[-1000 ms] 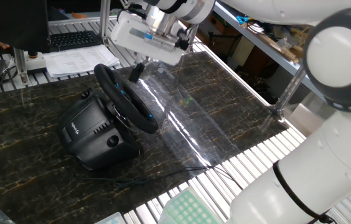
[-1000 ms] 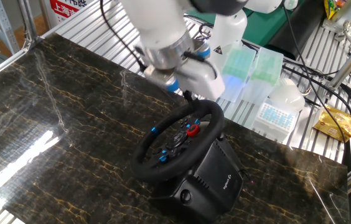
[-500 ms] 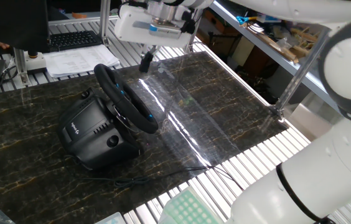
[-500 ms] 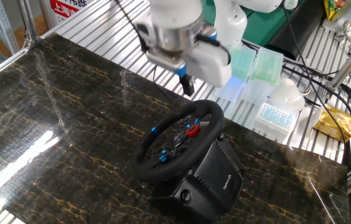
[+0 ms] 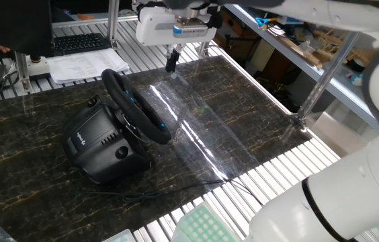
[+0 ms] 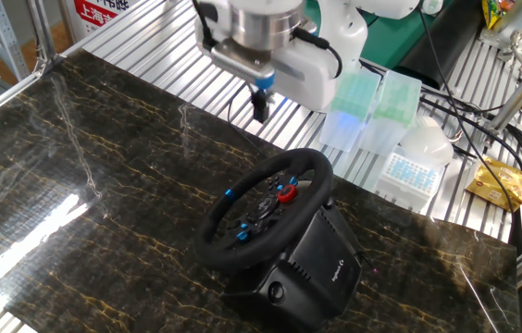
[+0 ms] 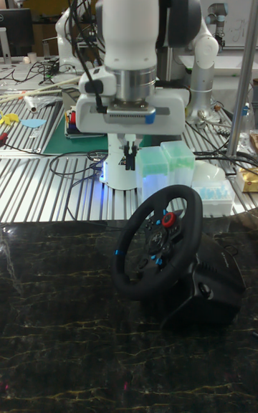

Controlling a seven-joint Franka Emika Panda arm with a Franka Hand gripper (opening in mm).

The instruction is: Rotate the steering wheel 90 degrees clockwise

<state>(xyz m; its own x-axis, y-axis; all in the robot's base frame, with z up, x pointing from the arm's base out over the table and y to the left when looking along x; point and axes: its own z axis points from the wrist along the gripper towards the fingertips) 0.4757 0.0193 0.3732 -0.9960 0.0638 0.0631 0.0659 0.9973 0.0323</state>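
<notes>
The steering wheel is a black round rim with small blue accents and a red centre button. It stands tilted on a bulky black housing with a white logo. My gripper hangs in the air above and beyond the wheel's upper rim, clear of it. Its two dark fingers are pressed together with nothing between them.
The wheel stands on a dark marbled tabletop. A black keyboard and papers lie beyond its far edge. Translucent tip boxes sit on the slatted metal bench behind. A thin cable runs from the housing. A metal post rises at the right.
The gripper has risen and drawn away from the wheel's upper rim, where it was a second ago. The wheel looks the same in all frames.
</notes>
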